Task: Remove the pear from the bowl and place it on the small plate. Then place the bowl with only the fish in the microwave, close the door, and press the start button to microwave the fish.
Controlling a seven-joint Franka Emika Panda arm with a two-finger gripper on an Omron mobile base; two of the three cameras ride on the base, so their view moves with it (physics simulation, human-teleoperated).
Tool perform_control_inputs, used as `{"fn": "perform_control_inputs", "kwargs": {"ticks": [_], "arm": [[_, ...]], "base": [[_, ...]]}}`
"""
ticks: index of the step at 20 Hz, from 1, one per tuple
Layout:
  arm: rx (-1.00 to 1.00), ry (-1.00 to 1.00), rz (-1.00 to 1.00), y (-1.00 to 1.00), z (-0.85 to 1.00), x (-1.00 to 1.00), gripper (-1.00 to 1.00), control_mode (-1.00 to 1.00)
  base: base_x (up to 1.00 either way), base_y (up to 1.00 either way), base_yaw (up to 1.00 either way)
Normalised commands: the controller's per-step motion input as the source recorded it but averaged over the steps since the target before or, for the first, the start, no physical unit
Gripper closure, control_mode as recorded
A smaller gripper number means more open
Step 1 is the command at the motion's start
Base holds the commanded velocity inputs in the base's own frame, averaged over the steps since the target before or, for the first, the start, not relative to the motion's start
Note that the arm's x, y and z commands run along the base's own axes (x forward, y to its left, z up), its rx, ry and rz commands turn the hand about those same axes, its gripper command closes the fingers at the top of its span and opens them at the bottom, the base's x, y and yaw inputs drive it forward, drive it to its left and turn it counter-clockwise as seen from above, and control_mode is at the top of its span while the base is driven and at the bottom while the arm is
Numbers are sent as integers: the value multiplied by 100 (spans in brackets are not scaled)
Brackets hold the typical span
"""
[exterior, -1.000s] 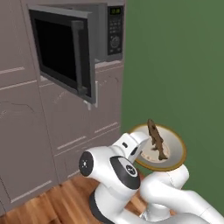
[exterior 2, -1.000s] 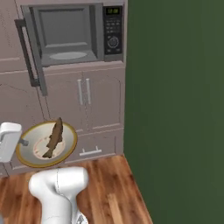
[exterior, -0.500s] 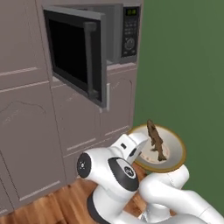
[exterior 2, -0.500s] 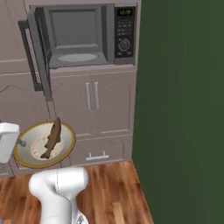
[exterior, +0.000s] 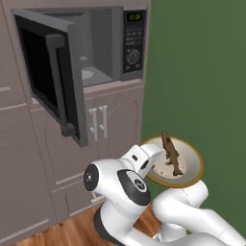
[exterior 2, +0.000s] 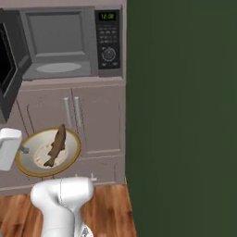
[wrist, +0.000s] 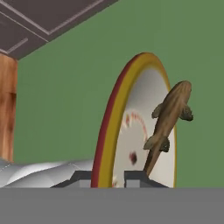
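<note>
Bowl (exterior: 191, 161) held out in front of the base, below and to the right of the microwave (exterior: 103, 45), carried by the gripper (wrist: 115, 178), whose two dark tips close on the gold rim at the bowl's near edge, one tip either side of the wall. Fish (exterior: 171, 153) lies loose across the inside of the bowl; no pear in it. Microwave door (exterior: 53, 79) stands swung wide on its left hinge, cavity and pale turntable exposed; control panel with lit display at right. Handling, as a judgement: bowl looks rigid and glazed, so a rim pinch is a small, slick contact and the far side hangs as a lever on it; best kept level and moved slowly, rim grip kept deep over the wall. Fish is unsecured and slender, likely to slide or roll out if the bowl tips toward its low side. Entry to the cavity needs the bowl raised above the sill and clear of the open door's edge. Against the earlier pictures: whole scene has shifted, microwave and cabinets (exterior 2: 76, 122) now look larger in both base views, so the base has driven closer; bowl and fish keep the same pose relative to the arm.
</note>
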Motion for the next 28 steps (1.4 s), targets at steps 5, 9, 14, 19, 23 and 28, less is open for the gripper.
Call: {"fn": "perform_control_inputs", "kwargs": {"ticks": [5, 9, 14, 19, 23, 28], "arm": [[0, 0, 0, 0, 0, 0, 100, 100], [0, 0, 0, 0, 0, 0, 100, 100], [0, 0, 0, 0, 0, 0, 100, 100], [0, 0, 0, 0, 0, 0, 100, 100], [0, 0, 0, 0, 0, 0, 100, 100], [0, 0, 0, 0, 0, 0, 100, 100]], "base": [[70, -67, 46], [58, -85, 39], [88, -22, 22], [97, 0, 14], [42, 0, 5], [0, 11, 0]]}}
